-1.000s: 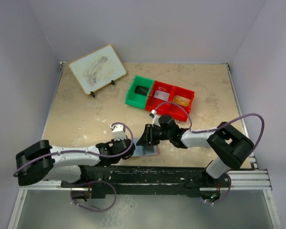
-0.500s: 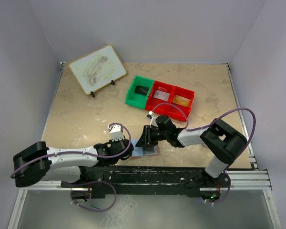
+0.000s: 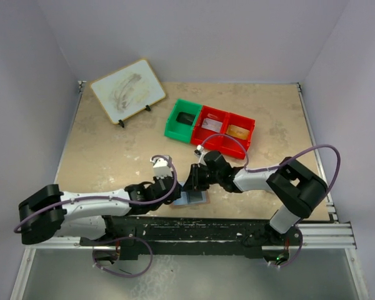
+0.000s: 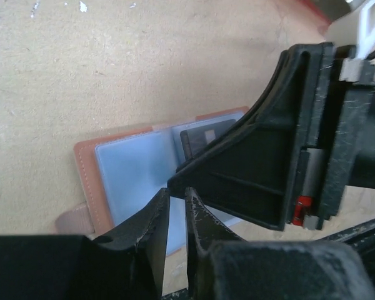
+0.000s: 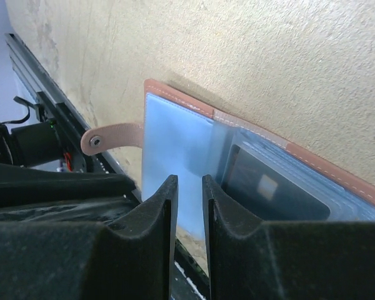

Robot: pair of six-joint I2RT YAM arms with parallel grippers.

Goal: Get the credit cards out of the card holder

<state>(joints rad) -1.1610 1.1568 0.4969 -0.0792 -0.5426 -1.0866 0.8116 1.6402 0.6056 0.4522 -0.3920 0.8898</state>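
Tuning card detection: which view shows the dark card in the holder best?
Right wrist: the card sits large and nearly whole in the holder. Left wrist shows only part of it; the top view shows just the holder's edge.

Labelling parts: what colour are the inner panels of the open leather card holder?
Pale blue-grey inner panels; clearest in the right wrist view.

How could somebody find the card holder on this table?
Look at the tan table, at its near edge in the middle, below the red and green bins. The card holder lies open and flat there. Unlike the plastic bins, it's thin pink-tan leather with pale blue pockets and a dark card inside.
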